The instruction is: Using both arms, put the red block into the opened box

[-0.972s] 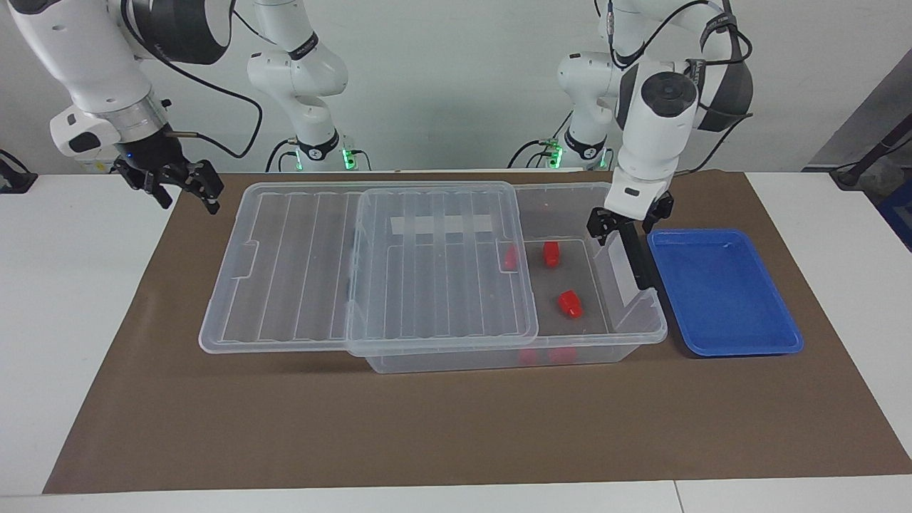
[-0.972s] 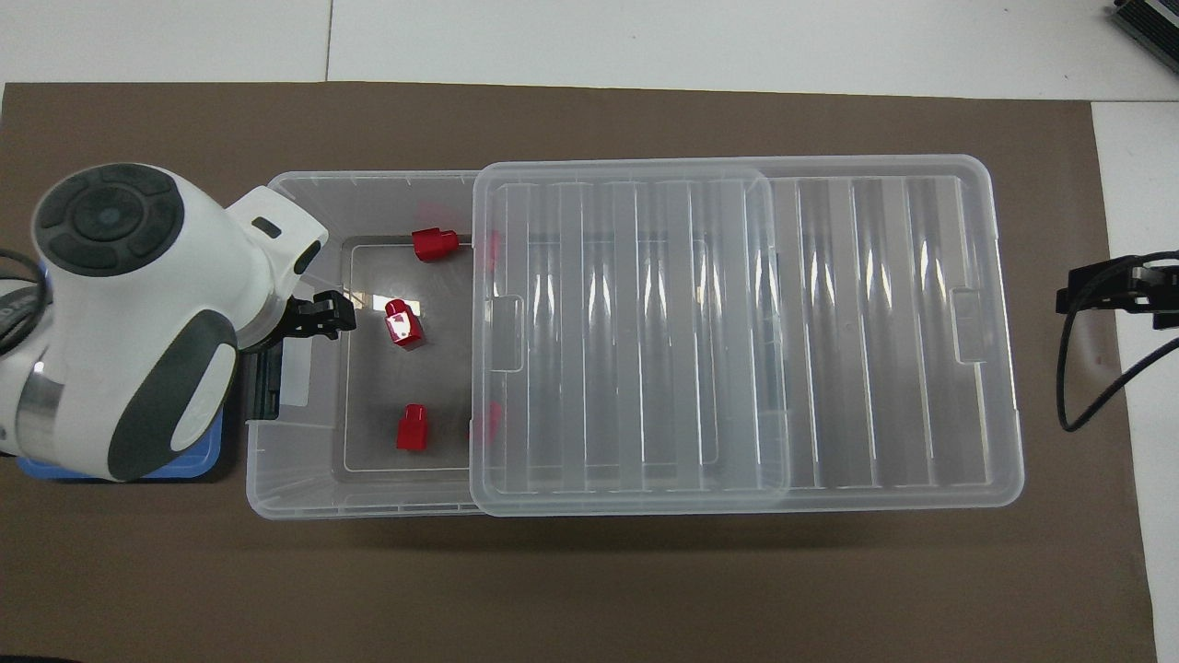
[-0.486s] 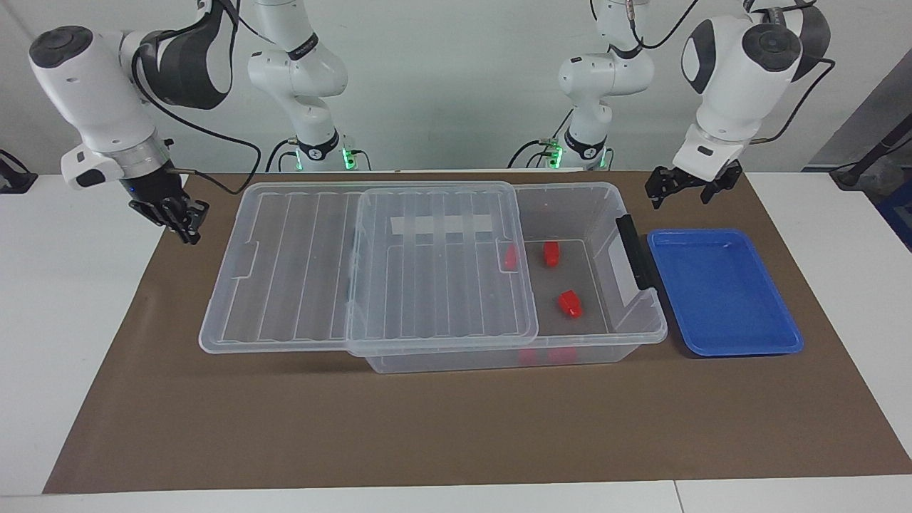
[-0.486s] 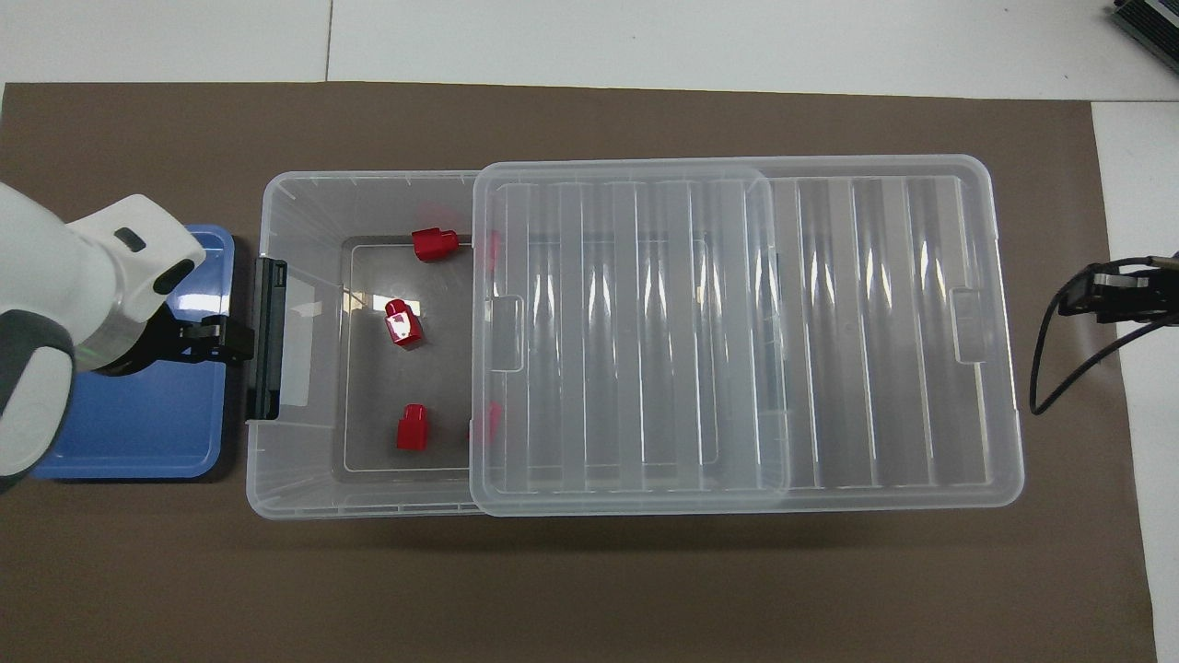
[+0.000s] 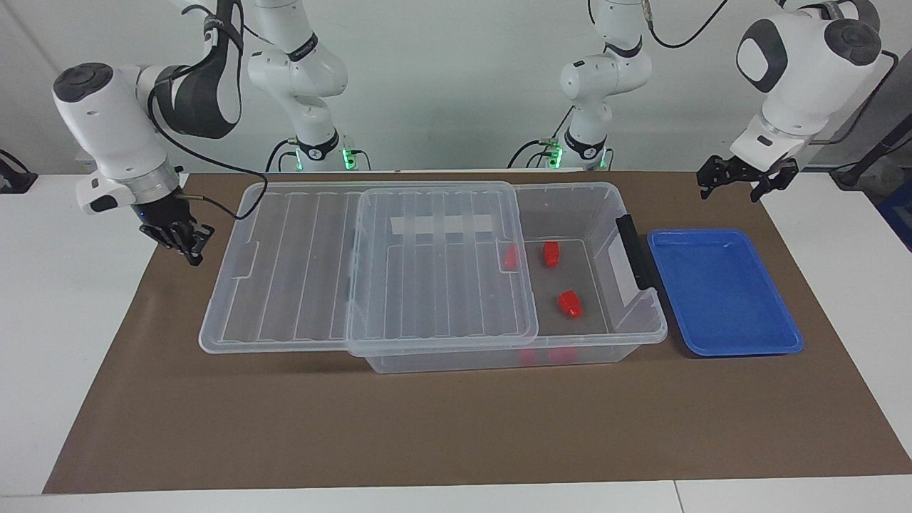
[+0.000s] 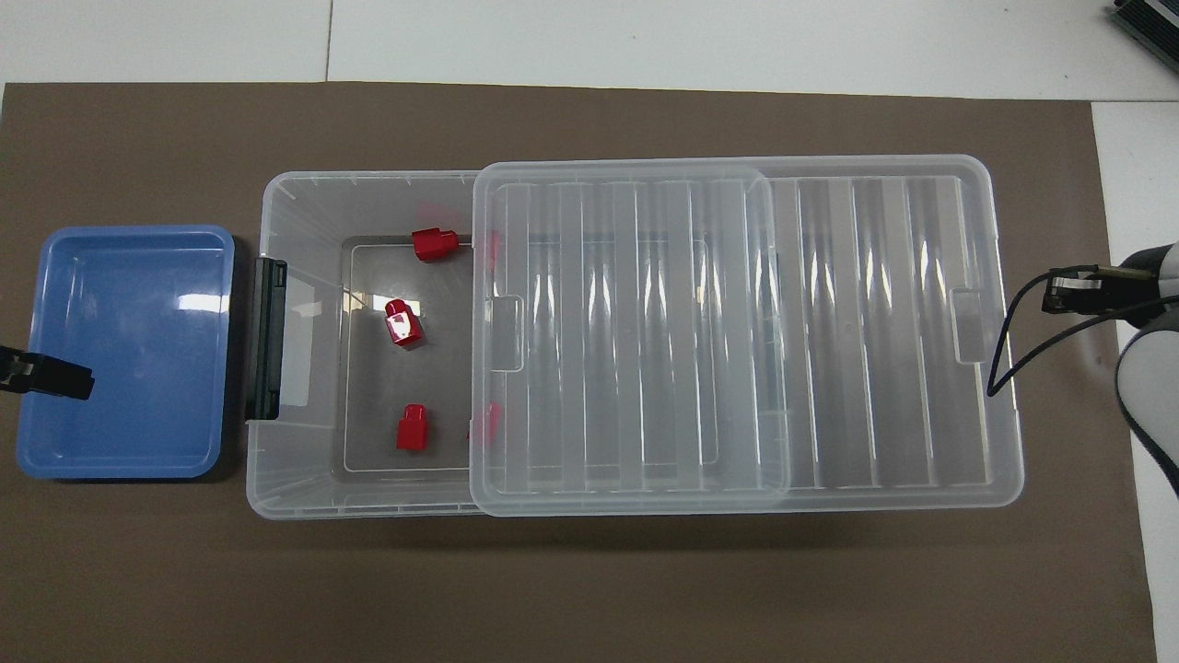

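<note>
The box (image 5: 627, 335) stands on the brown mat (image 5: 427, 427) on the bench, its lid (image 5: 370, 263) slid toward the right arm's end, leaving one end uncovered. 3 red blocks lie in that uncovered end; the red block (image 5: 570, 303) in the middle rests on the box floor, and more red shows under the lid edge. The blue tray (image 5: 727, 292) beside the box holds nothing.

The left tool (image 5: 737, 182) hangs spread and empty over the mat near the tray. The right tool (image 5: 182, 241) hangs pressed together, empty, beside the lid.

Judgement: placement appears complete; both arms are clear. The next move calls for no further pick.
</note>
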